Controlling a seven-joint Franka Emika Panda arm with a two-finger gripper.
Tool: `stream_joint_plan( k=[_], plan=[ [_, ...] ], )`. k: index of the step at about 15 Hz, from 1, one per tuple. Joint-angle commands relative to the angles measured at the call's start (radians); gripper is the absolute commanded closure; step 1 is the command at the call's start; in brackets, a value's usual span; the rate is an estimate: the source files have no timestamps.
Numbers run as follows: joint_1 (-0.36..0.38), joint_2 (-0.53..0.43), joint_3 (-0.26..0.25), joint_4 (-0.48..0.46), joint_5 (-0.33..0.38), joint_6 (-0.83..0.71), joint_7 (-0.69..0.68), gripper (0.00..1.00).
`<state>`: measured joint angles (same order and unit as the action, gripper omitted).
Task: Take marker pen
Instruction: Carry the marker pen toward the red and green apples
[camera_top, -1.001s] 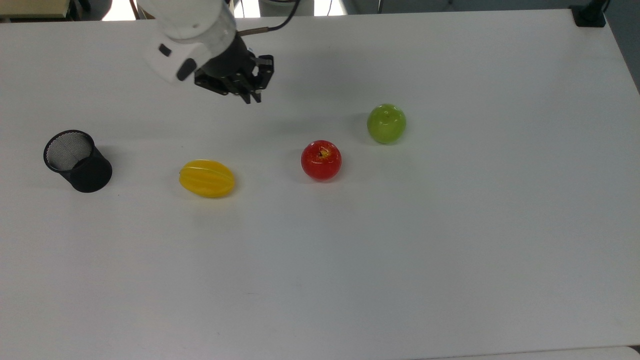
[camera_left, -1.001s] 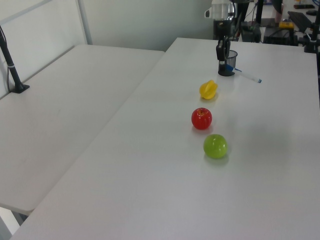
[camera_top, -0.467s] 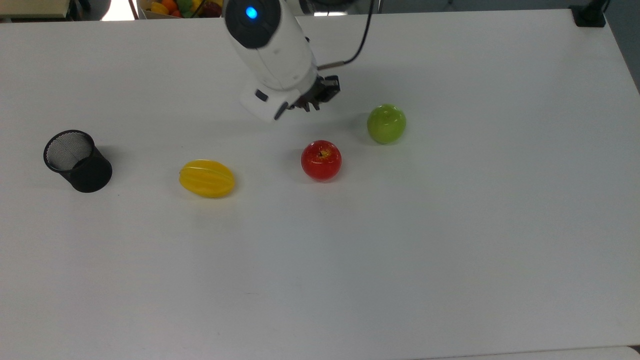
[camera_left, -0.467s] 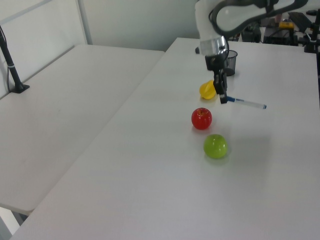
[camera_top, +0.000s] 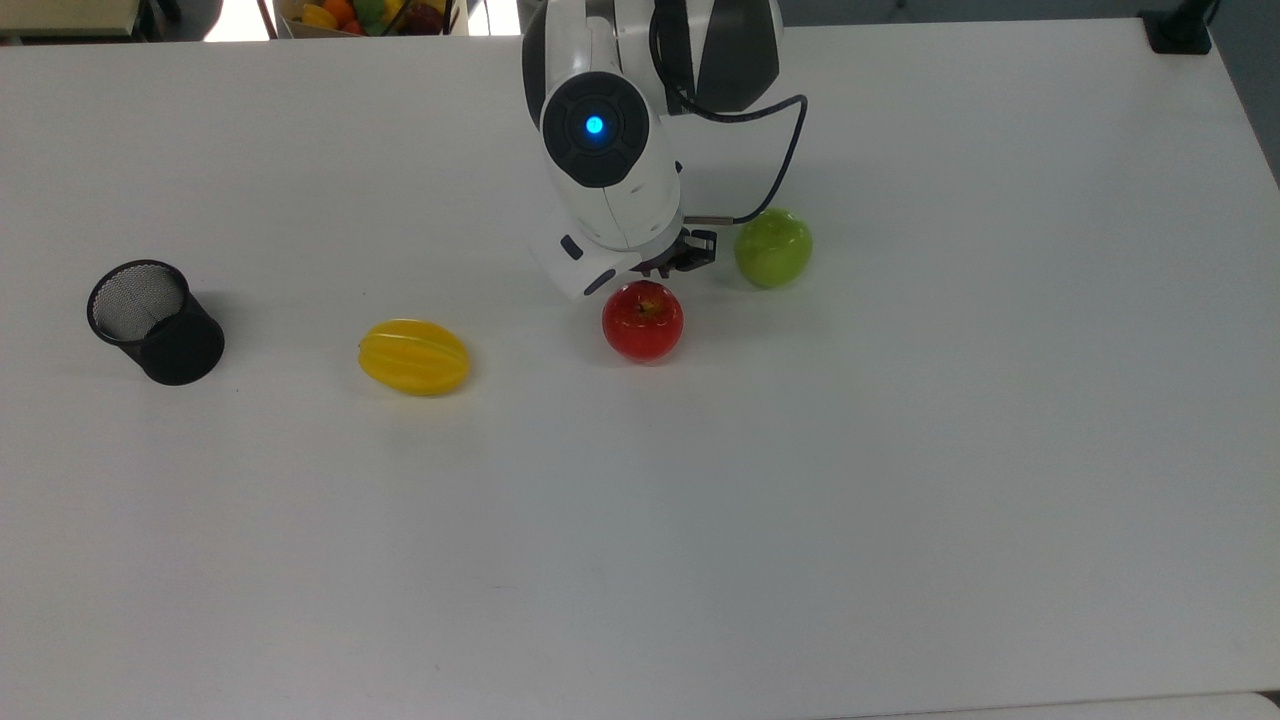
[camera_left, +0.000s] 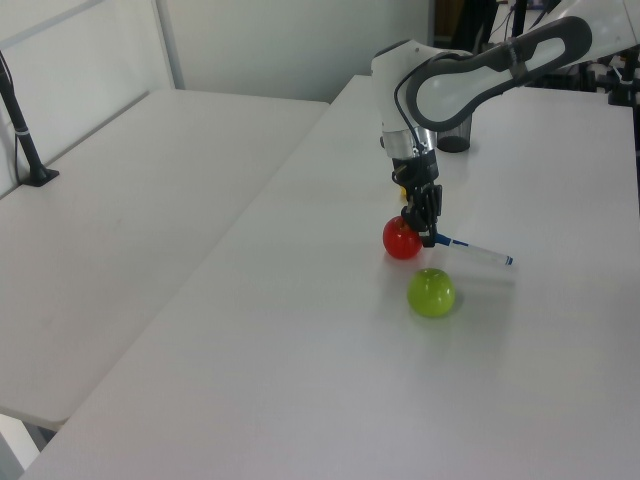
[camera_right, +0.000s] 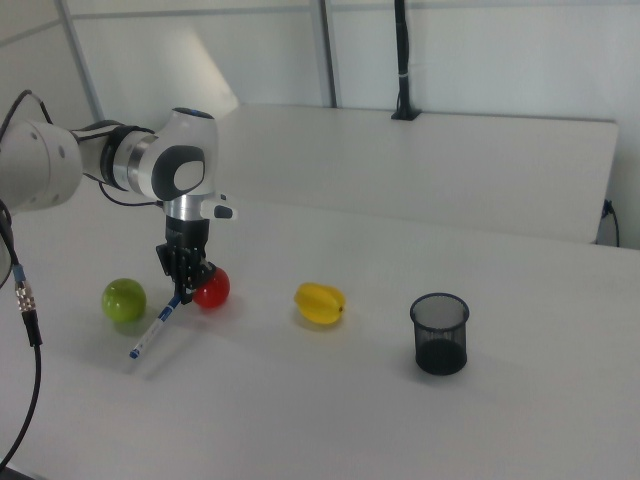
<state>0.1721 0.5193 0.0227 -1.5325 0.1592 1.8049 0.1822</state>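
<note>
We count 1 slim white marker pen with a blue cap (camera_left: 474, 251), 2 round glossy apples, red (camera_top: 642, 320) and green (camera_top: 773, 247), 1 yellow ribbed starfruit (camera_top: 414, 356), 1 black mesh cup (camera_top: 155, 321). The black two-finger gripper (camera_left: 427, 236) pinches the marker's cap end above the white table (camera_top: 900, 450), now carried from beside the cup to between the 2 apples.

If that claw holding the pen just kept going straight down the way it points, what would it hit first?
Probably the bare table. The gripper points down, beside the red apple, and the marker pen it holds would touch first; depth is unclear.

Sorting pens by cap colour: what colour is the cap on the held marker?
Blue, on the marker pen at the gripper; the left view shows it best.
</note>
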Motion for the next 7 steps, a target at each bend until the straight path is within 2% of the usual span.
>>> stream_joint_plan(
  k=[1,4,7],
  plan=[
    [0.043,-0.006,-0.018,-0.037,-0.018,0.048,0.109,0.90],
    [0.052,0.010,-0.018,-0.038,-0.044,0.062,0.155,0.89],
    [0.058,0.024,-0.018,-0.037,-0.047,0.070,0.169,0.82]
  ],
)
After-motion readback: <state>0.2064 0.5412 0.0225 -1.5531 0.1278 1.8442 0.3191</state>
